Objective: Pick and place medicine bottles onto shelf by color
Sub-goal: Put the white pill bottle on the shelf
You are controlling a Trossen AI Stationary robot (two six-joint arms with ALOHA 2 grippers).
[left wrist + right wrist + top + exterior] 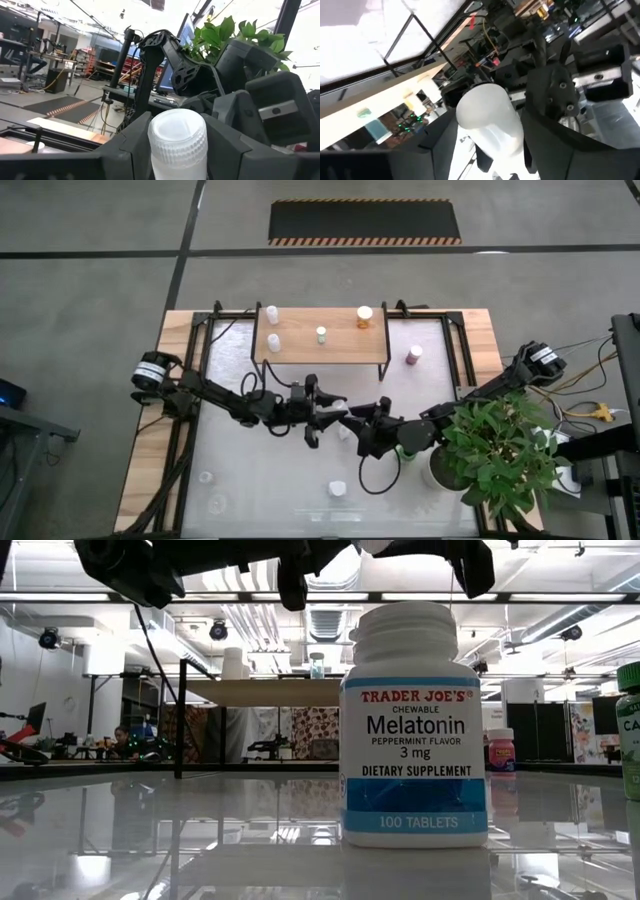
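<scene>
A white medicine bottle (338,404) is up in the air over the middle of the table, between my two grippers. My left gripper (330,415) reaches in from the table's left and my right gripper (360,425) from the right; the left is shut on it and the right is opening. The left wrist view shows its ribbed white cap (177,140), and the right wrist view its smooth white body (487,117). The wooden shelf (300,352) stands at the far side and carries two white bottles (271,316), a small pale one (321,334) and an orange one (365,316). My left gripper holds the white bottle at its cap end (165,150), pinched between the two fingers. The fingers come level from the table's left. The bottle is lifted clear of the table. My right gripper has the bottle's smooth body (470,125) between its two opening fingers (547,125), coming level from the table's right, opposite the left gripper. The bottle is clear of the table.
A maroon bottle (413,356) stands right of the shelf, and white bottles (337,489) (205,477) stand toward the near edge. A Melatonin bottle (415,725) fills the low view, with a green one (630,730) beside it. A potted plant (500,450) crowds the right arm.
</scene>
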